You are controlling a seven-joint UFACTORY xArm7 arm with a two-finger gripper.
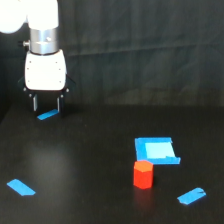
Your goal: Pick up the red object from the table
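— Black cloth (140, 45) hangs behind a matte black counter (90, 165). Where is the claw?

— Far back toward the exterior view's left. The claw (46, 104) hangs from the white arm (45, 70), pointing straight down, its two thin fingers (35, 103) parted with a clear gap between them.

— Is anything in it?

— Nothing sits between the fingers. A blue tape strip (48, 115) lies just under the tips; whether they touch the strip or hover above it, I cannot tell.

— And the red block?

— The red block (143, 174) stands upright on the counter, toward the front and the exterior view's right, well apart from the claw. Just behind it lies a flat blue square (156, 150), its front edge beside the block's top; I cannot tell if they touch.

— Anything else on the counter?

— Two more tape strips: one (21, 187) near the front on the exterior view's left, another (191, 195) to the right of the block.
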